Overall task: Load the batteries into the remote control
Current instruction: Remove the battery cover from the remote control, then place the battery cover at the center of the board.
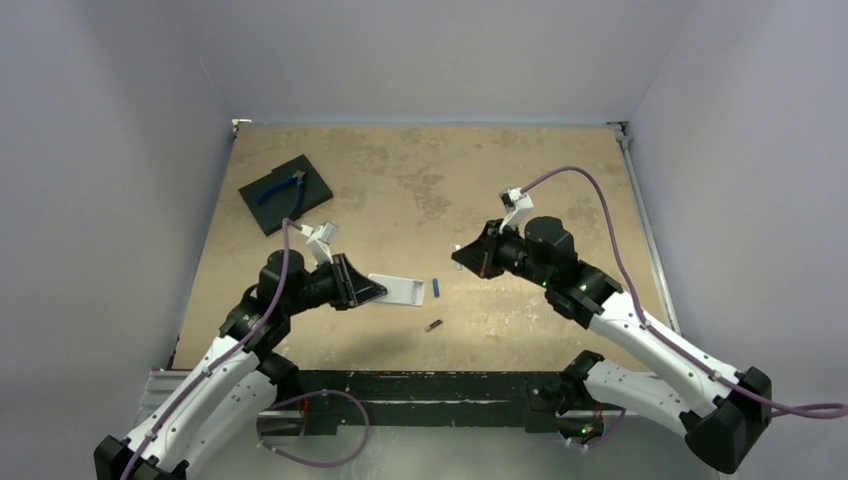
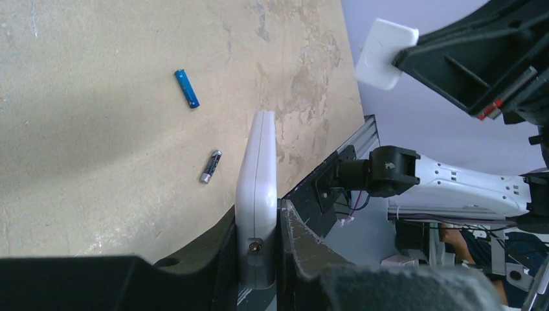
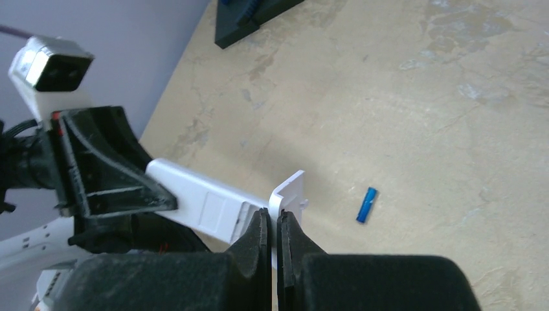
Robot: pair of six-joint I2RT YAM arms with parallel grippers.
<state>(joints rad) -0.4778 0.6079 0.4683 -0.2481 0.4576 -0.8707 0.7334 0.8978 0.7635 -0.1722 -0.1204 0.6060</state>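
My left gripper [image 1: 375, 290] is shut on the remote control [image 1: 400, 291], a white handset held broad face up above the table and pointing right. The left wrist view shows its narrow side [image 2: 257, 188] clamped between the jaws. My right gripper [image 1: 462, 255] is shut on a thin white cover plate [image 3: 289, 197], held just off the remote's free end [image 3: 201, 201]. Two batteries lie on the table under the gap between the arms. The blue one [image 1: 437, 289] [image 2: 186, 89] [image 3: 366, 205] lies farther from me, the dark one [image 1: 433, 326] [image 2: 210, 167] nearer.
A black square pad [image 1: 287, 193] with blue-handled pliers [image 1: 283, 187] on it lies at the back left. Grey walls close in the table on three sides. A dark metal rail [image 1: 420, 385] runs along the near edge between the arm bases.
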